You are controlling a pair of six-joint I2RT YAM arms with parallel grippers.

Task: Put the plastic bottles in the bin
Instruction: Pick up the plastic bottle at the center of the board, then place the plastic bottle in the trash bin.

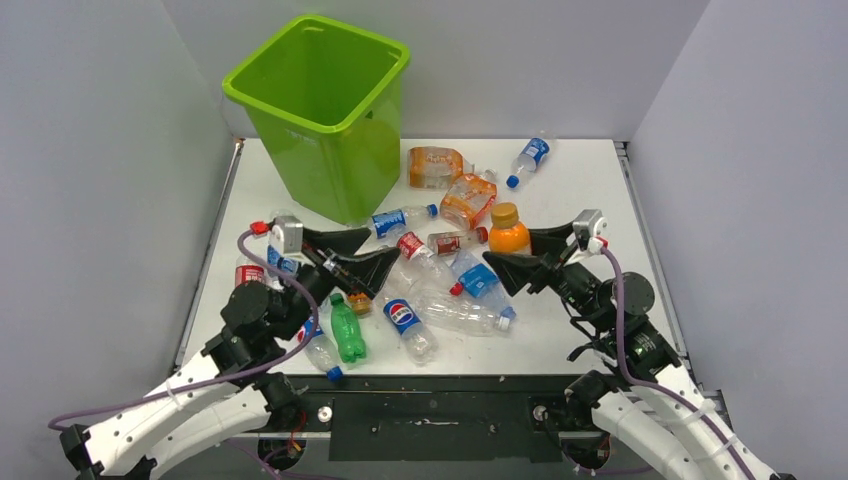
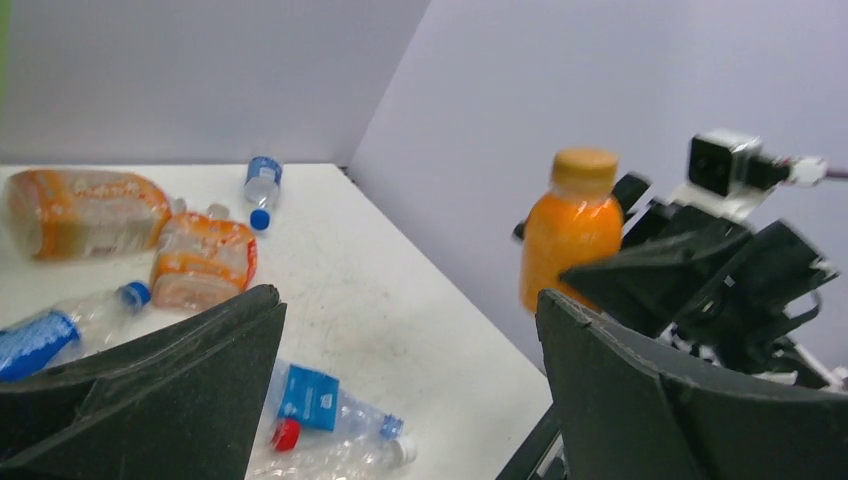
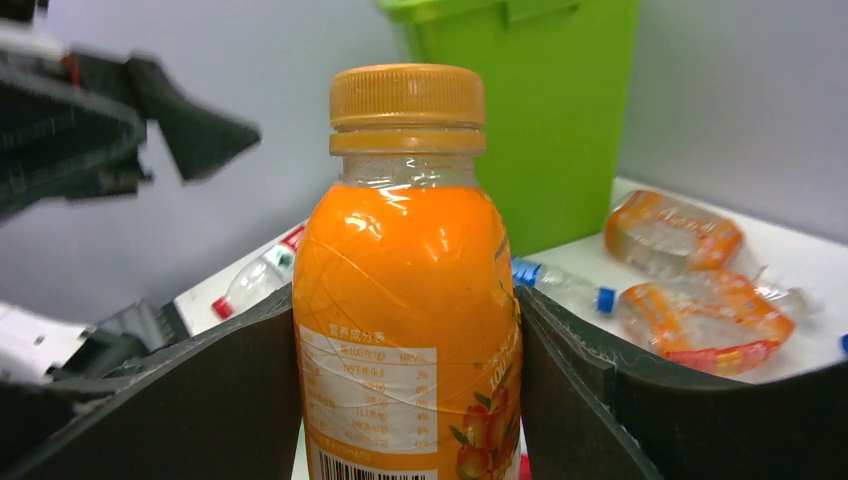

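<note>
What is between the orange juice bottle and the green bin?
In the top view, a crushed orange-label bottle and a blue-label bottle lie between the juice bottle and the bin.

Orange bottle (image 3: 405, 250), orange cap, white-print label, between right pincer (image 3: 405, 330) black fingers (image 3: 200, 400). Lime-green bin (image 3: 540, 110) beyond pincer; clear crushed bottles (image 3: 670, 232) with orange labels to its right.

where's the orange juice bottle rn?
Top view, right of centre: the orange juice bottle is upright, gripped by the right tool, just right of a crushed orange-labelled bottle.
</note>
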